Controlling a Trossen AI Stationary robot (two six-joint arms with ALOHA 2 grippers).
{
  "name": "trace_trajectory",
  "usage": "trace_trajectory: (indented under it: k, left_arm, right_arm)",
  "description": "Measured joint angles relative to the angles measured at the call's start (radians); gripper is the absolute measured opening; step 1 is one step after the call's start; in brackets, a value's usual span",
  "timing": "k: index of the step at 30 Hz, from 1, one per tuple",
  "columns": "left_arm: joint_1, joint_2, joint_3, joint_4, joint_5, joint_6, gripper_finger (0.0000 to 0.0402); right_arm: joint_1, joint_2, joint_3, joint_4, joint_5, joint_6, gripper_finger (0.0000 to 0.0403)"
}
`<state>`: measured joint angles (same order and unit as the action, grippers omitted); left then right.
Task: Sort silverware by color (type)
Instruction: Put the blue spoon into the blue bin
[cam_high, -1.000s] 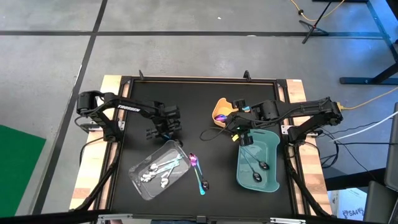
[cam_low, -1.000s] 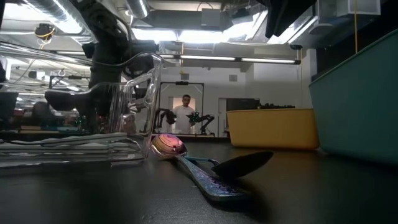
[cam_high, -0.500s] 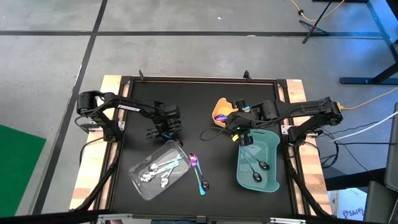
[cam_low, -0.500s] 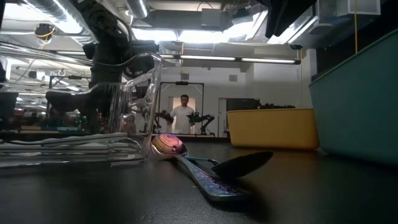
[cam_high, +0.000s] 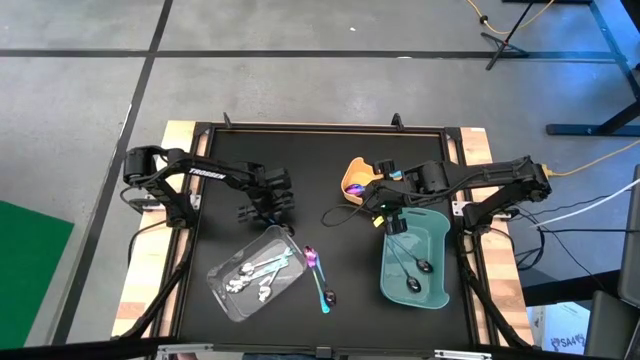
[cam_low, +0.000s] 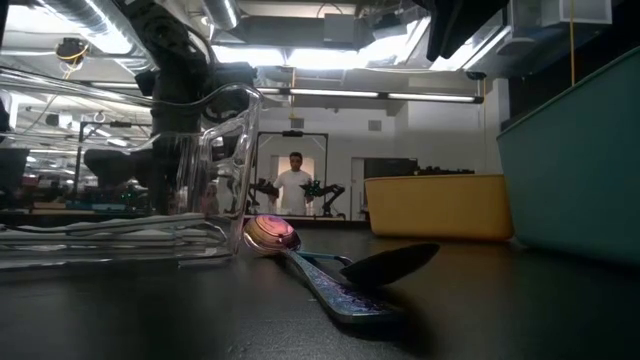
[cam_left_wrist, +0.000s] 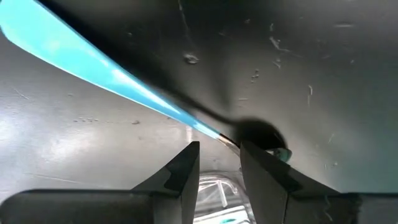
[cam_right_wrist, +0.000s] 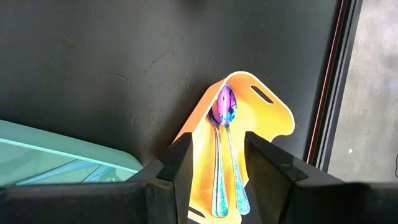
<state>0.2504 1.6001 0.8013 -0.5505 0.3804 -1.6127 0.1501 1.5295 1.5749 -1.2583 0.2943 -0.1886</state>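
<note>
two glossy iridescent spoons (cam_right_wrist: 222, 149) lie in the curved yellow tray (cam_right_wrist: 261, 124); right hand (cam_right_wrist: 214, 165) released.

Two dark jointed arms (cam_high: 215, 178), black cables, white lettering.

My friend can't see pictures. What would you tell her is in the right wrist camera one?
Two shiny blue-purple spoons lie side by side in a yellow tray on a black table. The right gripper hovers above them with its two dark fingers apart and empty. A corner of a teal tray shows beside it.
</note>
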Motion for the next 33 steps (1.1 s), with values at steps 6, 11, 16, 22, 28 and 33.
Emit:
trace_trajectory:
  k: [6, 11, 16, 22, 28, 33]
  left_arm:
    - [0.000, 0.000, 0.000, -0.026, -0.026, -0.002, 0.0110]
    - [0.000, 0.000, 0.000, -0.027, -0.069, -0.027, 0.0110]
    - [0.000, 0.000, 0.000, -0.027, -0.096, -0.027, 0.0110]
    - [-0.005, -0.001, -0.013, -0.016, -0.110, -0.027, 0.0110]
    - [-0.008, -0.006, -0.042, -0.007, -0.120, -0.026, 0.0110]
    - [-0.008, -0.005, -0.043, 0.004, -0.122, -0.003, 0.0110]
  right_arm:
    - [0.000, 0.000, 0.000, 0.000, 0.000, 0.000, 0.0131]
    - [0.000, 0.000, 0.000, 0.000, 0.000, 0.000, 0.0131]
    - [0.000, 0.000, 0.000, 0.000, 0.000, 0.000, 0.0131]
    - [0.000, 0.000, 0.000, 0.000, 0.000, 0.000, 0.0131]
    - [0.000, 0.000, 0.000, 0.000, 0.000, 0.000, 0.0131]
    - [0.000, 0.000, 0.000, 0.000, 0.000, 0.000, 0.0131]
